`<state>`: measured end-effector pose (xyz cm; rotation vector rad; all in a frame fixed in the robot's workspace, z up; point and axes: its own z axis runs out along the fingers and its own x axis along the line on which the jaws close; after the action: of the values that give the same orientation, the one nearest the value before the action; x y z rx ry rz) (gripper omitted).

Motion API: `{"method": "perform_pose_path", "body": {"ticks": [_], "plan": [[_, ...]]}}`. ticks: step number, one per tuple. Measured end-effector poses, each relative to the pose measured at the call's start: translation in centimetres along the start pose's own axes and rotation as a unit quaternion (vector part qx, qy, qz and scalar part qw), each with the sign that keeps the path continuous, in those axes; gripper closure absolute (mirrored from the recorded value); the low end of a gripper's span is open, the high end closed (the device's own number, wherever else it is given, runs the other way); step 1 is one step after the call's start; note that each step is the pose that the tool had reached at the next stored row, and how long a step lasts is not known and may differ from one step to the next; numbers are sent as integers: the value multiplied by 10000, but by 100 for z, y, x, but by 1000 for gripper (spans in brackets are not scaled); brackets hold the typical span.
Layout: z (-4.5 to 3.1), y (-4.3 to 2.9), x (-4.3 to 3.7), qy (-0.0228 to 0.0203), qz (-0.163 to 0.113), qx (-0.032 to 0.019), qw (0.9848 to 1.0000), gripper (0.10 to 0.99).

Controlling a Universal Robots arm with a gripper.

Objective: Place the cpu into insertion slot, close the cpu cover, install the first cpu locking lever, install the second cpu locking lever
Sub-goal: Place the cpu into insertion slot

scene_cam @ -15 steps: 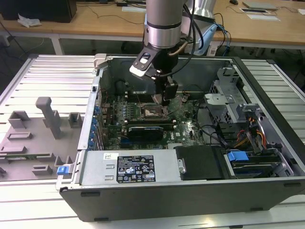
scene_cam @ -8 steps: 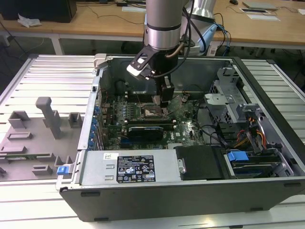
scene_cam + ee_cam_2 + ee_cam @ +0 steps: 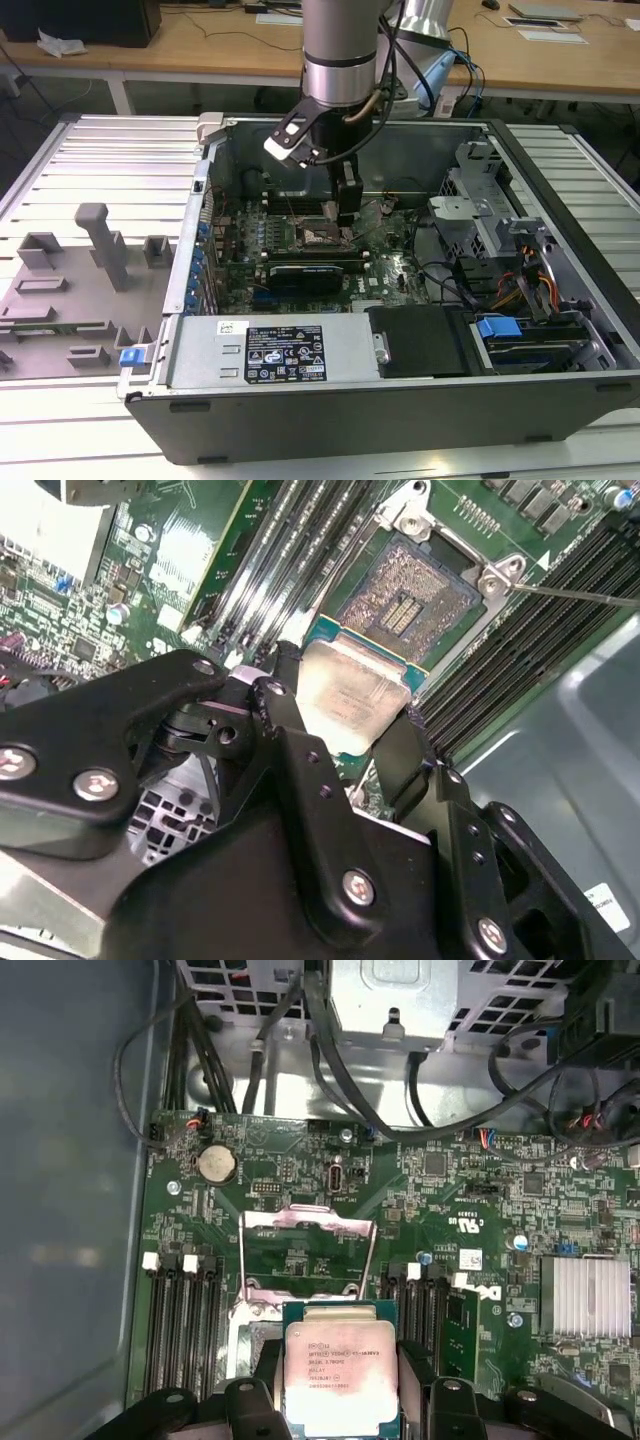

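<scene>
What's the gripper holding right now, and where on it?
The gripper holds the cpu, pinched by two opposite side edges.

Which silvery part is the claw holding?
The cpu, the solid square chip in the gripper. The cpu cover is an open frame; the finned heatsink sits apart.

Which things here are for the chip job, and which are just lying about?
For the job: the cpu, held by the gripper; the open cpu cover; the insertion slot.
Just there: round battery; finned heatsink; black cables; grey blocks.
</scene>
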<state>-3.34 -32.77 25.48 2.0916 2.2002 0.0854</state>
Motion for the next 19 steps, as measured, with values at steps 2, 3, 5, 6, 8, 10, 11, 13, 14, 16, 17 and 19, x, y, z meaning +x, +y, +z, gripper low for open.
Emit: {"method": "perform_pose_path", "body": {"ticks": [2, 3, 5, 6, 8, 10, 11, 13, 14, 16, 17, 19], "plan": [[17, -5, 16, -7, 35, -8, 10000, 545], [28, -6, 22, -12, 84, -7, 10000, 545], [54, -9, 34, -26, 203, -3, 9998, 545], [61, -10, 41, -28, 225, -2, 9997, 545], [75, -18, 63, -30, 247, -2, 9997, 545], [93, -43, 96, -32, 253, -4, 9997, 545], [107, -72, 116, -31, 254, -11, 9997, 545], [158, -141, 128, -32, 255, -27, 9997, 545], [183, -177, 130, -33, 255, -39, 9997, 545], [215, -218, 134, -33, 253, -57, 9997, 545], [224, -227, 134, -32, 250, -62, 9997, 545], [242, -242, 136, -25, 240, -72, 9997, 545]]}}
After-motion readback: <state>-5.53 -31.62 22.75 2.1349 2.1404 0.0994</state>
